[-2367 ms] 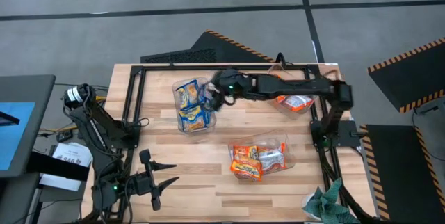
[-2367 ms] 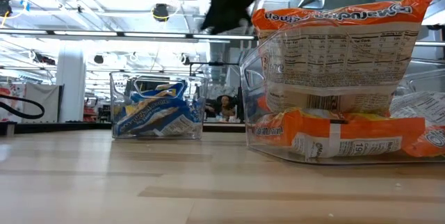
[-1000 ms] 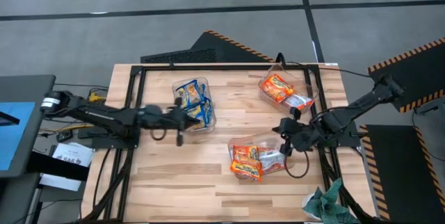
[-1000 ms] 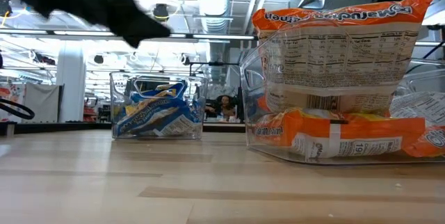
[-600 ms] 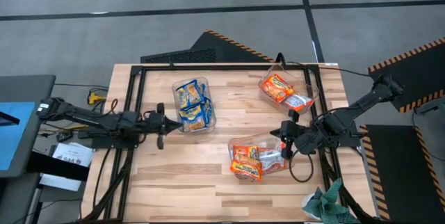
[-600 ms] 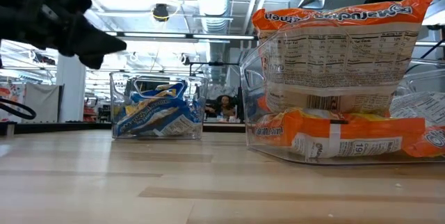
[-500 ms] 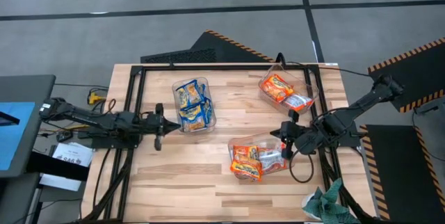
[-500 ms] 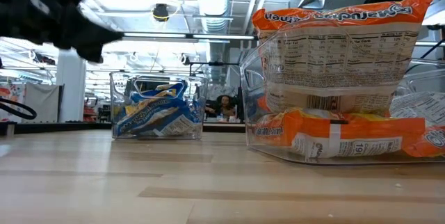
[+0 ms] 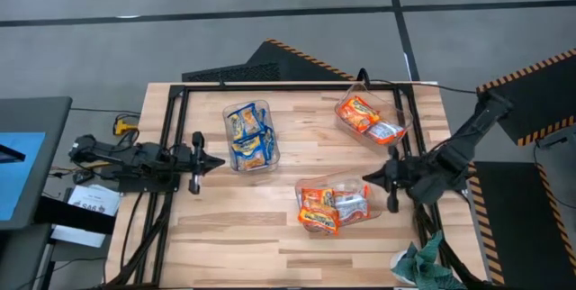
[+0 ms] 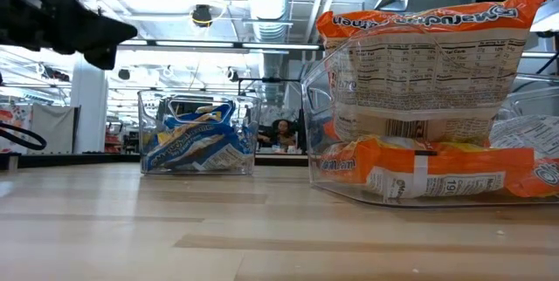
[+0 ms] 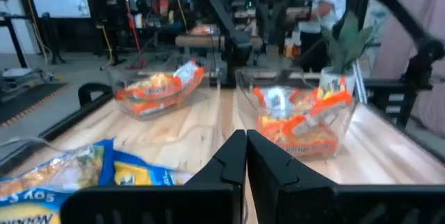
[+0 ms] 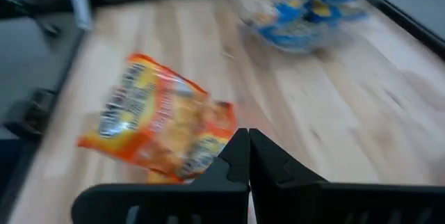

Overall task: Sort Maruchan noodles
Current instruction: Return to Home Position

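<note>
The Maruchan noodles lie in three clear bins. Yellow-and-blue packets [image 9: 249,137] fill the far left bin. Orange-red packets [image 9: 367,117] are in the far right bin. Orange and silver-white packets [image 9: 331,205] are in the near bin, one standing upright [image 10: 426,63]. My left gripper [image 9: 219,161] is shut and holds nothing; it points level at the yellow-and-blue bin from the table's left edge. My right gripper [image 9: 366,180] is shut and holds nothing, by the right end of the near bin. In the left wrist view my left gripper [image 11: 245,140] points across at both orange bins.
A black frame rail [image 9: 176,119] runs around the table's far and side edges. A green potted plant stands at the near right corner. Bare wood [image 9: 225,236] spreads over the near left part of the table.
My left gripper has moved from the table's near left part toward the yellow-and-blue bin and sunk a little, now shut. My right gripper has pulled back toward the table's right and near edges beside the near bin and turned, now shut. The packets and bins have kept still.
</note>
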